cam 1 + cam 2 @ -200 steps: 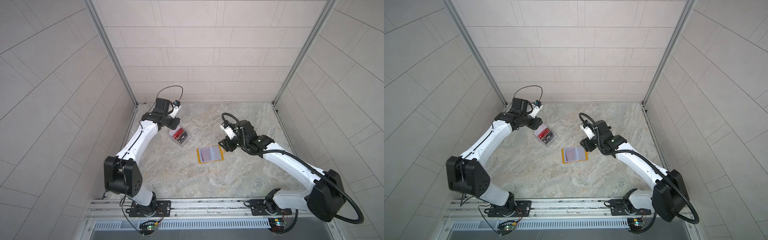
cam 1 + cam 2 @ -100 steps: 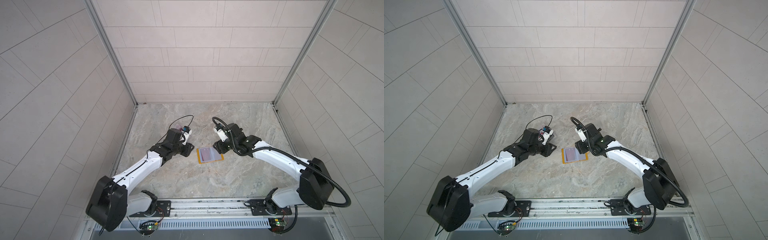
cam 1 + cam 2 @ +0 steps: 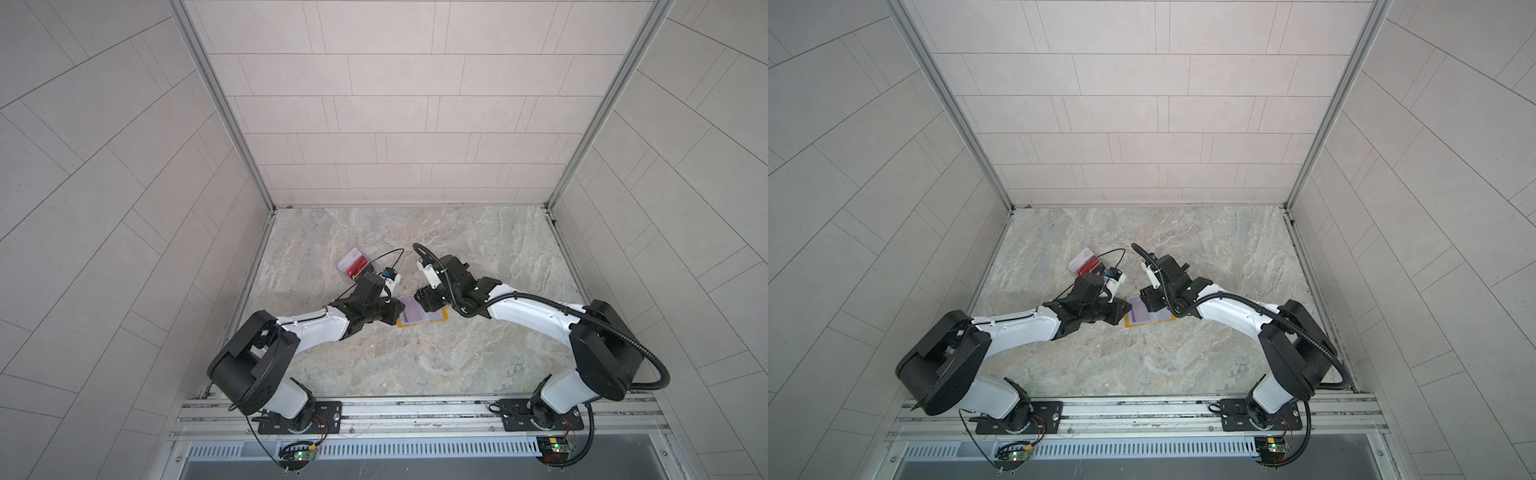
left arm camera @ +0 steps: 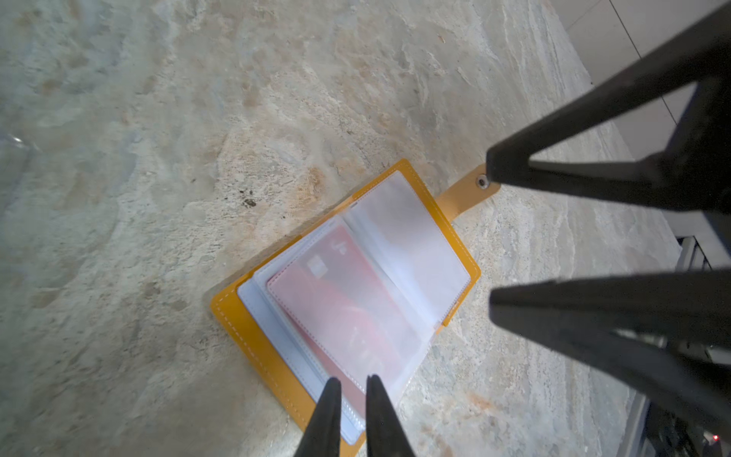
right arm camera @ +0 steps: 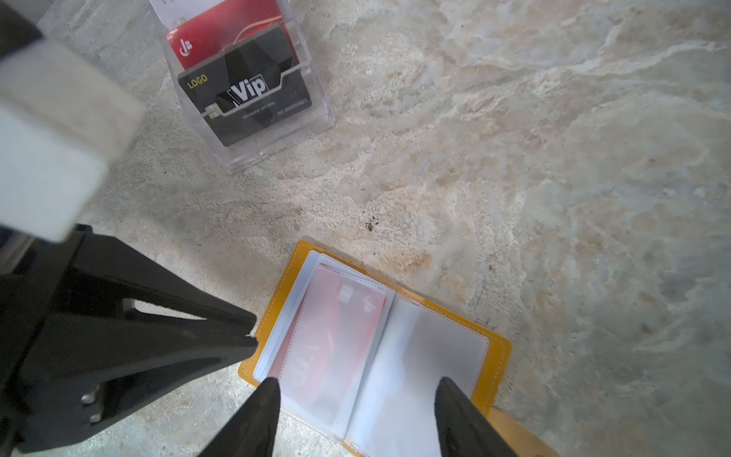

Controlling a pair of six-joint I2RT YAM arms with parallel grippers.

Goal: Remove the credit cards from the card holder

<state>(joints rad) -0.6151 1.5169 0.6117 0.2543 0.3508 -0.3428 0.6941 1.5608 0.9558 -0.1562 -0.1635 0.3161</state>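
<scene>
The card holder [image 4: 233, 312] lies open mid-worktop with a red credit card [image 4: 344, 300] sleeved inside. The left end effector [image 4: 352, 385], jaws narrow, sits at the sleeve's edge; grip on the card not determinable. Recommend the right end effector [image 5: 358, 389], jaws wide above the pages, pin the cover while the card draws straight out; marbled worktop [image 3: 415, 361], tiled walls [image 3: 395, 104] enclosing.

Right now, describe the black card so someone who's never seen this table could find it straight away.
On the marble table, find the clear plastic box, apart from the open yellow card holder. The black card lies foremost in it, overlapping a red card. It alone is black, with white "Vip" and yellow "LOGO" print.
</scene>
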